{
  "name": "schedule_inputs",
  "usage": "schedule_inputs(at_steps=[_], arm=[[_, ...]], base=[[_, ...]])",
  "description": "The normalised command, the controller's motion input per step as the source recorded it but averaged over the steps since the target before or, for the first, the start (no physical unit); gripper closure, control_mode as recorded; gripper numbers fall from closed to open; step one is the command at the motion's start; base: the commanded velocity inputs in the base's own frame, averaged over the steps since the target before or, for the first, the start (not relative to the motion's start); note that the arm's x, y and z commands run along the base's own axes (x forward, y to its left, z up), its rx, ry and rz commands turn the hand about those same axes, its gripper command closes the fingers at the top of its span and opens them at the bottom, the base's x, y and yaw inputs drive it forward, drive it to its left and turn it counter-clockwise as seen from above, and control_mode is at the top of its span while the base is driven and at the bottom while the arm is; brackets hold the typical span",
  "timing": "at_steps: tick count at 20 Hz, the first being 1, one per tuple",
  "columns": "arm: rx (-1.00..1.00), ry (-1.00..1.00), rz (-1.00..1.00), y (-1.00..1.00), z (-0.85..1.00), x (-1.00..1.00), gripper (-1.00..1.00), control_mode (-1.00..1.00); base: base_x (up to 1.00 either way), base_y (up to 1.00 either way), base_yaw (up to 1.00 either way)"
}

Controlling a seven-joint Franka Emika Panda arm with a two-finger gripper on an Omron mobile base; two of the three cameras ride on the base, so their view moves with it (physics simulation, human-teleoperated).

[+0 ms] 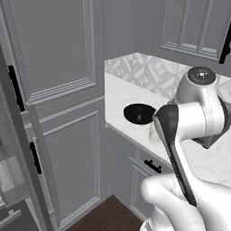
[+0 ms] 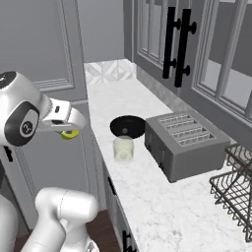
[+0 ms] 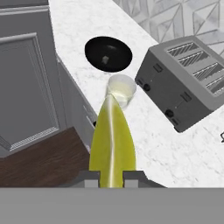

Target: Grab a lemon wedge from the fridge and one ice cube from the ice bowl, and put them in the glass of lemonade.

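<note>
**A:** Two-finger claw [image 3: 111,175] clenched on the small bright yellow curved lemon wedge [image 3: 112,140], dark tips either side of its base. Hanging off the counter's front edge, over the dark wood floor [image 3: 43,157], short of the glass.

**B:** Same from the right base camera: yellow bit [image 2: 69,134] poking out under the white hand, left of the glass and apart from it.

**A:** And the small clear tumbler of pale yellow-green lemonade [image 3: 121,89]? Sitting upright on the white marble counter [image 3: 153,144], near its front edge.

**B:** Yep. Wide shallow round black bowl [image 3: 108,54] just behind the glass, nearly touching. Tiny pale greyish ice cube [image 3: 105,59] inside it, about centre.

**A:** Boxy grey four-slot toaster [image 3: 186,81] right of the glass, close but apart.

**B:** Further right of the glass, a dark wire rack [image 2: 236,184] beyond the toaster. Grey panelled cabinets [image 1: 58,90] left of the glass.
</note>
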Motion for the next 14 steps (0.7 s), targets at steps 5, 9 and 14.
schedule_inputs(at_steps=[5, 9, 14], arm=[[0.0, 0.0, 0.0, 0.0, 0.0, 0.0, 1.0, 1.0], [0.0, 0.0, 0.0, 0.0, 0.0, 0.0, 1.0, 1.0], [0.0, 0.0, 0.0, 0.0, 0.0, 0.0, 1.0, -1.0]], base=[[0.35, -0.13, -0.25], [0.21, 0.0, -0.17], [0.0, 0.0, 0.0]])
